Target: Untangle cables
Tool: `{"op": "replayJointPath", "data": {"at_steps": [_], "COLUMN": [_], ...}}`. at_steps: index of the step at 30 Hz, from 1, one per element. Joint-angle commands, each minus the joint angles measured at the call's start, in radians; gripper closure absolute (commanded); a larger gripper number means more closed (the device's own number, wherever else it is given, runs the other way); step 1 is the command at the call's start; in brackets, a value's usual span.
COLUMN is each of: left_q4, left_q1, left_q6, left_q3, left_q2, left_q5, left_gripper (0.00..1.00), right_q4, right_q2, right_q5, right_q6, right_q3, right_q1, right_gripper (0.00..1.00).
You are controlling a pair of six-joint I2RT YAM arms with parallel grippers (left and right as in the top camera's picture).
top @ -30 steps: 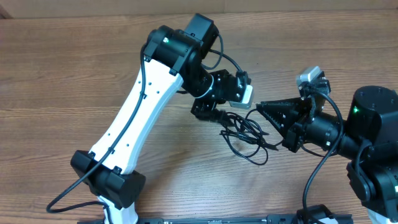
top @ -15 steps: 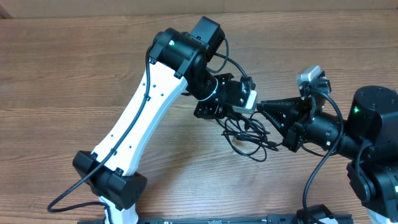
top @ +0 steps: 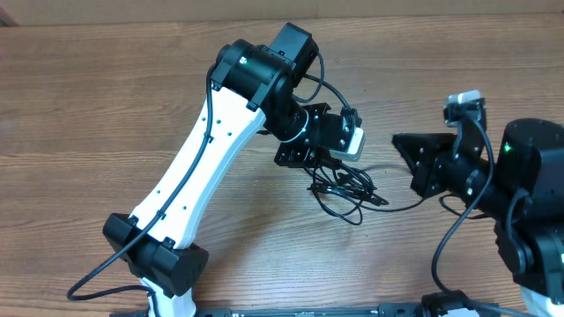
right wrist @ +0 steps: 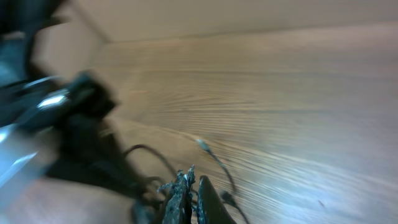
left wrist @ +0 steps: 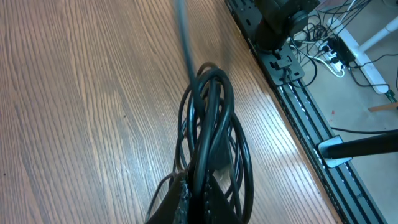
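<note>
The cables [top: 348,189] hang as a tangle of thin black loops above the middle of the wooden table. My left gripper [top: 324,167] sits at the tangle's upper left edge. In the left wrist view it [left wrist: 198,196] is shut on a thick black loop of the cables [left wrist: 211,118] that rises from between its fingers. My right gripper [top: 397,141] hangs shut to the right of the tangle, apart from it. One strand [top: 414,203] stretches right and runs under the right arm. The blurred right wrist view shows the shut gripper [right wrist: 191,180] beside a thin strand [right wrist: 214,162]; whether it pinches one is unclear.
The left arm's white link [top: 203,158] slants across the table's left half. The right arm's black body [top: 529,176] fills the right edge. In the left wrist view a black rail [left wrist: 298,124] runs along the table edge, with wiring [left wrist: 336,46] on the floor beyond.
My left gripper has closed on the tangle. My right gripper has drawn back to the right, away from the tangle, and one strand now stretches out toward it.
</note>
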Motion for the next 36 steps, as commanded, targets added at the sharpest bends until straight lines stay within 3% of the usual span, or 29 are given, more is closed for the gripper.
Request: {"op": "replayJointPath", "data": {"at_steps": [1, 9, 12, 14, 18, 20, 28, 32, 33, 34, 36], "left_q4": [-0.001, -0.003, -0.003, -0.002, -0.013, -0.021, -0.011, -0.002, 0.001, 0.002, 0.002], "left_q1": [-0.006, -0.006, -0.006, -0.005, -0.005, -0.005, -0.005, -0.005, -0.005, -0.005, -0.005], "left_q6": [0.016, 0.016, 0.016, 0.016, 0.011, 0.011, 0.011, 0.012, 0.012, 0.012, 0.012], "left_q3": [0.006, 0.006, 0.006, 0.006, 0.006, 0.006, 0.006, 0.006, 0.006, 0.006, 0.006], "left_q2": [-0.011, -0.011, -0.011, -0.011, -0.011, -0.011, -0.011, -0.011, -0.011, -0.011, -0.011], "left_q5": [0.021, 0.02, 0.019, 0.012, -0.046, -0.068, -0.085, -0.044, -0.039, -0.035, -0.035], "left_gripper": [0.96, 0.96, 0.96, 0.96, 0.96, 0.96, 0.96, 0.96, 0.96, 0.96, 0.96], "right_q4": [-0.016, -0.084, -0.093, -0.095, -0.14, -0.171, -0.367, -0.377, -0.379, -0.379, -0.376], "right_q2": [0.014, 0.078, 0.1, 0.109, 0.117, 0.121, 0.158, 0.197, 0.214, 0.235, 0.259], "right_q5": [0.18, 0.221, 0.136, 0.026, -0.13, -0.137, -0.35, -0.384, -0.396, -0.413, -0.42], "right_q6": [0.124, 0.15, 0.033, -0.098, -0.367, -0.431, -0.803, -0.839, -0.839, -0.839, -0.839], "right_q3": [0.028, 0.027, 0.027, 0.026, 0.023, 0.023, 0.011, -0.029, -0.032, -0.032, -0.032], "right_q1": [-0.034, -0.078, -0.078, -0.078, -0.078, -0.078, -0.078, -0.078, -0.078, -0.078, -0.078], "right_gripper": [0.96, 0.96, 0.96, 0.88, 0.47, 0.44, 0.43, 0.44, 0.5, 0.69, 0.86]}}
